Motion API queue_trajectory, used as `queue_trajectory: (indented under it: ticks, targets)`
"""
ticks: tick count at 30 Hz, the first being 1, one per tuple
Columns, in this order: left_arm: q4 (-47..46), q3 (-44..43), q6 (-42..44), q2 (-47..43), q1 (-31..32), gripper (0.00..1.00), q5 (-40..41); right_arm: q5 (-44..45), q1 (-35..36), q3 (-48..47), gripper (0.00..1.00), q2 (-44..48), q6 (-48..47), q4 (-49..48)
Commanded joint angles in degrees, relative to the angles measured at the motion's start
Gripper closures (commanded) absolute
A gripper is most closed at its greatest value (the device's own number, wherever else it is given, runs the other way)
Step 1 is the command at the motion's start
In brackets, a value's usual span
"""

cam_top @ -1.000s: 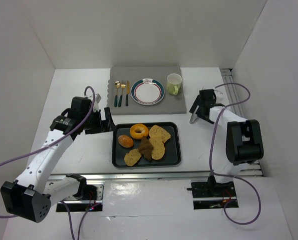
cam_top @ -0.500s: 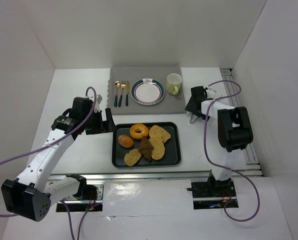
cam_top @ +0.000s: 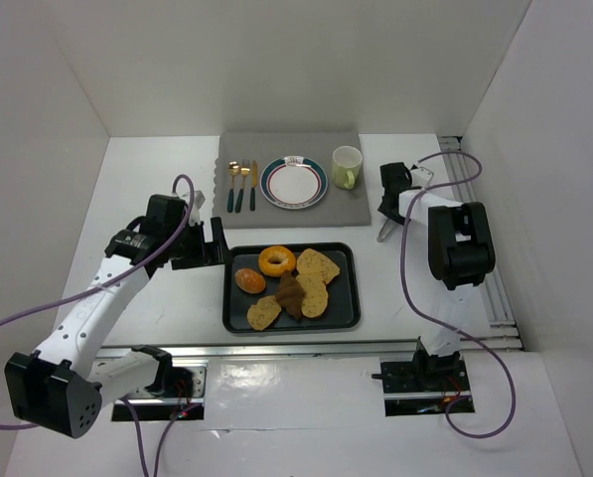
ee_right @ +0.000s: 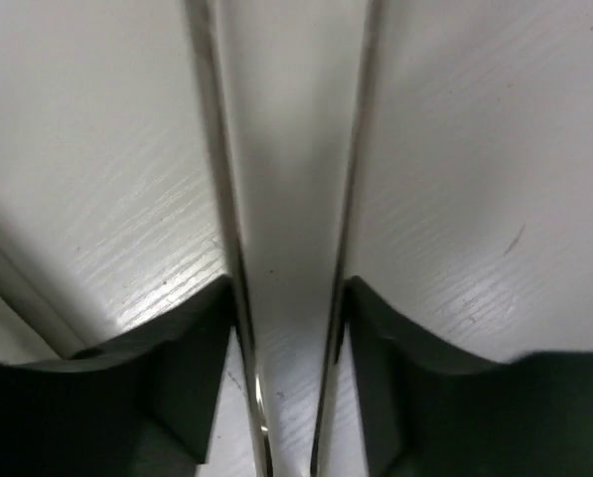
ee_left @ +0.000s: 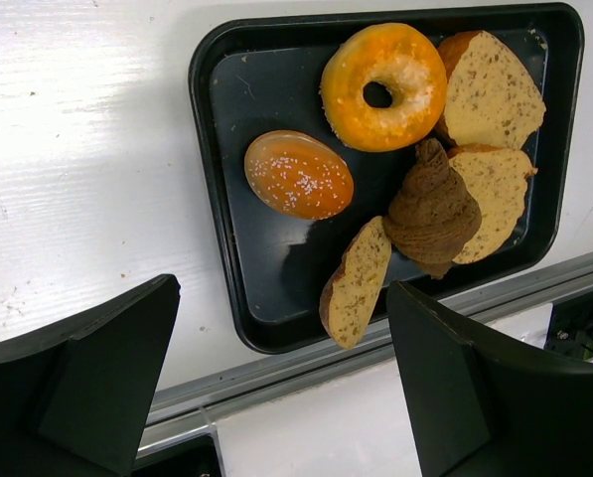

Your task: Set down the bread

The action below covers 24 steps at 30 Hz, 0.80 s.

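**Bread Transfer: Positions Before Pick-Up**

The bread sits in the black rectangular tray at the centre of the top view. It comprises an orange glazed doughnut, a seeded round bun, a brown croissant and several tan bread slices. None is on the white round plate, which lies above the tray in the frame, on a grey mat.

The left end effector is released, fingers spread wide. It stands just beside the tray's left rim and is the nearer of the two. In the left wrist view the bun lies ahead, toward the upper centre. The nearest slice runs from lower left to upper right.

The right end effector stands at the upper right, apart from the tray, grasping metal tongs (both blades bear against its fingers).

Judgement: the tray's raised rim hinders a low sideways entry, and the pieces crowd its right half, so approach from above. Bare worktop lies open at the left. The pale green cup and gold-and-green cutlery flank the plate.
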State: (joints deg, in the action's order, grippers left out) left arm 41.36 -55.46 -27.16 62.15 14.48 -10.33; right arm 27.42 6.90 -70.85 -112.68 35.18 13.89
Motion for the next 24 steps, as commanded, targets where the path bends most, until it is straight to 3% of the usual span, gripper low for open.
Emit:
queue_trajectory:
  ticks: [1,2,6,13,18,24]
  targets:
    - [-1.9,0.09,0.53,-0.01,0.2,0.01,-0.75,0.44,-0.39,-1.48,0.49,-0.17,0.59,0.35]
    - [-1.9,0.09,0.53,-0.01,0.2,0.01,-0.75,0.96,-0.39,-1.48,0.59,1.49,0.59,0.35]
    - [-1.9,-0.44,0.53,0.51,0.2,0.01,-0.75,0.97,-0.39,0.62,0.73,8.08,-0.72,2.36]
    - [-1.9,-2.02,0.53,1.04,0.2,0.01,-0.75,-2.36,1.54,7.91,0.73,28.02,-5.55,12.37]
    - [-3.04,-2.02,-0.09,1.04,0.2,0.01,-1.54,-13.66,4.96,12.04,0.72,44.62,-8.45,21.96]
    - [-5.59,-2.02,-1.32,1.04,0.2,0.01,-2.15,-18.97,11.11,10.91,0.72,53.6,-7.67,37.43]
